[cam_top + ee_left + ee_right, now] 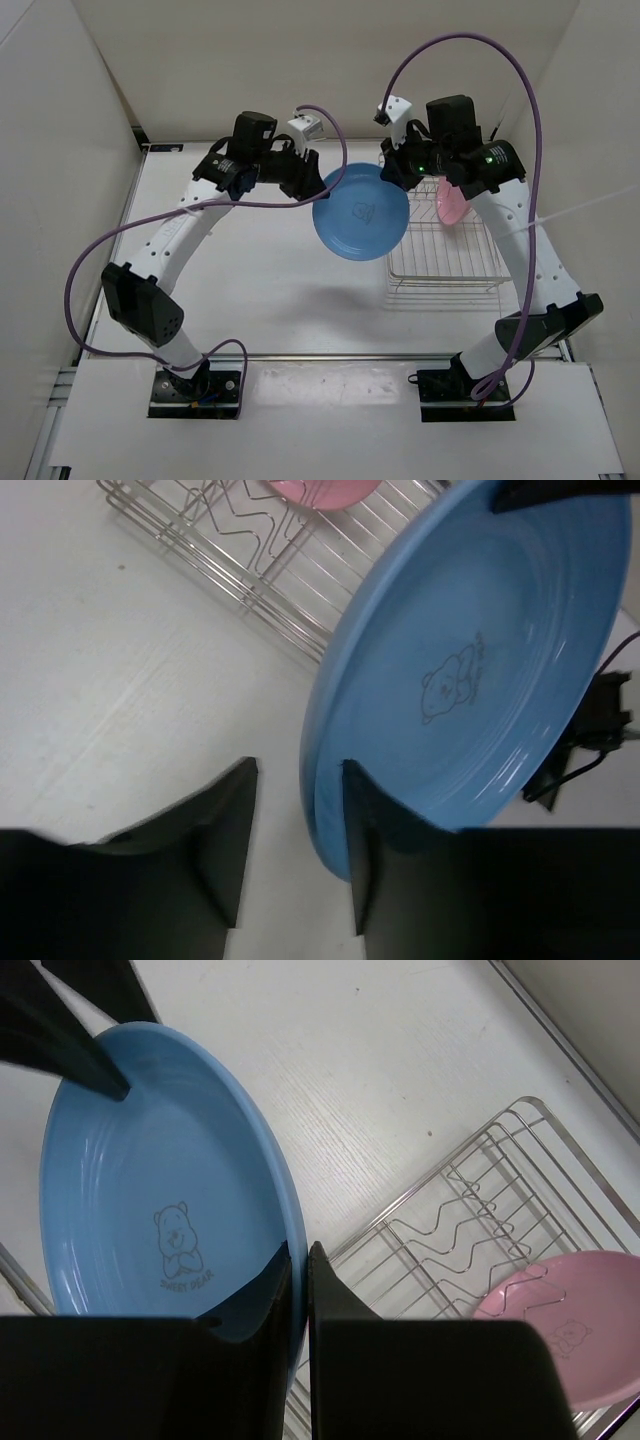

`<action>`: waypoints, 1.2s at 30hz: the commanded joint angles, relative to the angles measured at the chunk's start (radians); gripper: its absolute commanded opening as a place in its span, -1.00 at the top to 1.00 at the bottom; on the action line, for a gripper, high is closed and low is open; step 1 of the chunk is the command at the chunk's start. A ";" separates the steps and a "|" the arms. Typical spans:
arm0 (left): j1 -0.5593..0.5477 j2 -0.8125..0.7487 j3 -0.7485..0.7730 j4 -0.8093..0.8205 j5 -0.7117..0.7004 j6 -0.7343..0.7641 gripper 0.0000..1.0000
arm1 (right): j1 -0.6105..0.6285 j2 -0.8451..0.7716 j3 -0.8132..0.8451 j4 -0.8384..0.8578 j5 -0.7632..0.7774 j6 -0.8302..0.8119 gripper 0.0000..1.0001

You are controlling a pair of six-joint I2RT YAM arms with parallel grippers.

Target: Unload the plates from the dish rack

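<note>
Light blue plate [360, 212]: out of the rack, held in the air above the table [250, 270], just left of the dish rack [445, 265], bear print facing up. Right gripper [298, 1250]: jaws narrow, pinched on the plate's far right rim. Left gripper [299, 768]: at the plate's left rim, jaws half-wide. The rim sits between them against one finger, with a visible gap to the other, so no grip yet on that side. Pink plate [450, 205]: standing among the dividers at the far end of the rack, untouched. Step in hand, by judgement: a hand-over of the blue plate from right gripper to left. Next move calls for the left jaws to close firmly on the rim before the right lets go. Releasing too soon would likely tip or drop the plate. The pink plate remains to be unloaded.
</note>
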 commanded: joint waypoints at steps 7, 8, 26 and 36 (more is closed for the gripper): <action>-0.004 -0.003 0.003 0.050 -0.023 -0.044 0.79 | 0.001 0.000 0.014 0.005 0.008 0.009 0.99; -0.004 -0.003 -0.009 0.061 -0.064 -0.058 0.79 | 0.001 0.000 0.005 0.005 0.008 0.009 0.99; 0.302 -0.049 -0.392 0.190 -0.569 -0.229 0.79 | -0.144 -0.150 -0.274 0.298 0.664 0.107 -0.92; 0.435 0.118 -0.318 0.127 -0.335 -0.219 0.79 | -0.203 -0.270 -0.414 0.332 0.663 0.087 -1.00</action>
